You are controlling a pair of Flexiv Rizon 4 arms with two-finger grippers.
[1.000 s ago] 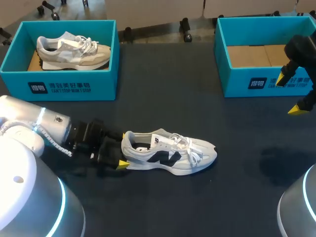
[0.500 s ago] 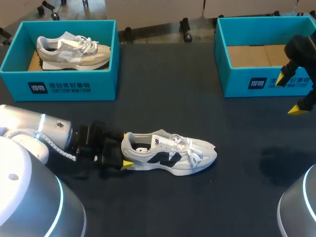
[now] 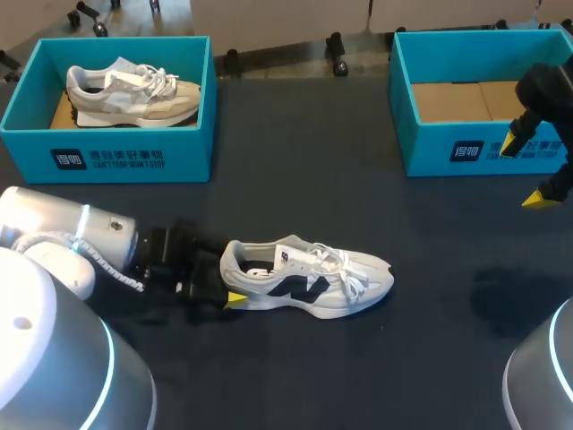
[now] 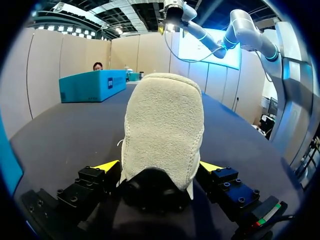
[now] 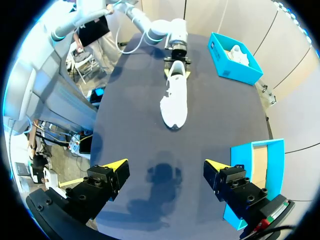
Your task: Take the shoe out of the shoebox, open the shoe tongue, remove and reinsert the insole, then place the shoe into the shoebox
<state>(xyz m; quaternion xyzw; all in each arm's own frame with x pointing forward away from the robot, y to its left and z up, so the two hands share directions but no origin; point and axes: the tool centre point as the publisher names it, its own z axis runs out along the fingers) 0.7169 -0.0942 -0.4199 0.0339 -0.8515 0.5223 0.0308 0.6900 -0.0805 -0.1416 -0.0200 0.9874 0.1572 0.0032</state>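
While the shoe [image 3: 309,279] lies on the dark table [image 3: 304,179], near us and around the middle, it is out of both boxes. It stands on its sole, with the heel to the left and the toe to the right. It is white and grey with a dark mark on its side, and its white laces lie on top.

Our left claw [image 4: 159,167] is low at the heel, and our left arm [image 3: 81,237] comes in from the left. This claw is spread wide, and the heel sits between its 2 yellow tips. The tips are very close to the heel on each side, but we cannot tell if they press on it.

Our right claw [image 3: 528,170] hangs in the air at the right, by the near right corner of the right shoebox [image 3: 430,148]. It is spread wide too and holds nothing. We see brown card [image 3: 457,100] inside that blue box.

At the far left, 1 more blue shoebox [image 3: 116,134] holds another shoe [image 3: 134,90], pale and laced.
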